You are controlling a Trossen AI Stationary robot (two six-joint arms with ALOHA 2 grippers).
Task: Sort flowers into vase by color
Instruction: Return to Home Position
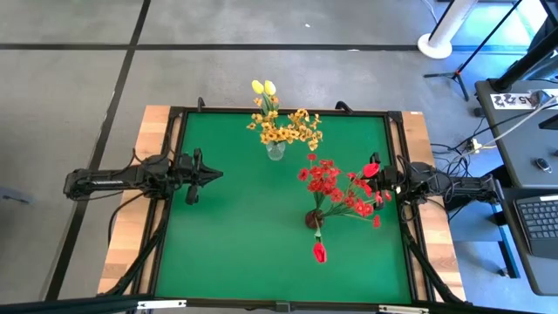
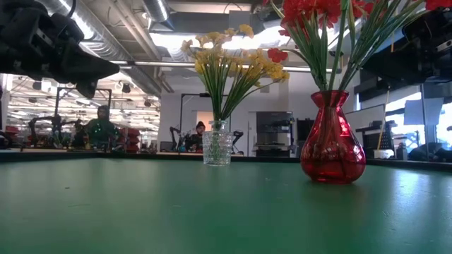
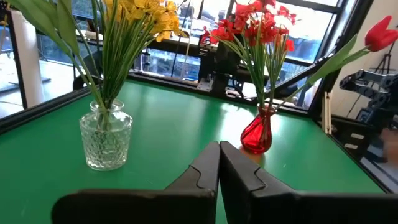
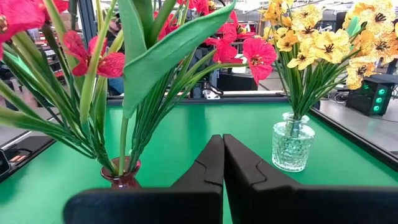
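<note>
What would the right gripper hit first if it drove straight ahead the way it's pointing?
Probably the red flowers: their leaves and stems fan across just ahead of the right gripper, above the red vase. How near is unclear.

A green table top [image 1: 235, 235] with wooden edges [image 1: 155, 131] stands on a grey floor [image 1: 70, 105] marked with dark lines [image 1: 261, 46], a laptop [image 1: 542, 218] lies nearby, and two people [image 2: 102, 128] show far behind.

Light: bright, even, from overhead — green table [image 1: 244, 235] shows only faint shadows. Low view: ceiling lights [image 2: 169, 39] glare, an arm [image 2: 42, 42] in silhouette. Beyond left fingers [image 3: 202, 174]: windows [image 3: 311, 31] blown out, backlit. Right fingers [image 4: 249, 180] v. dark; highlights on glass vase [image 4: 291, 146] past them.
</note>
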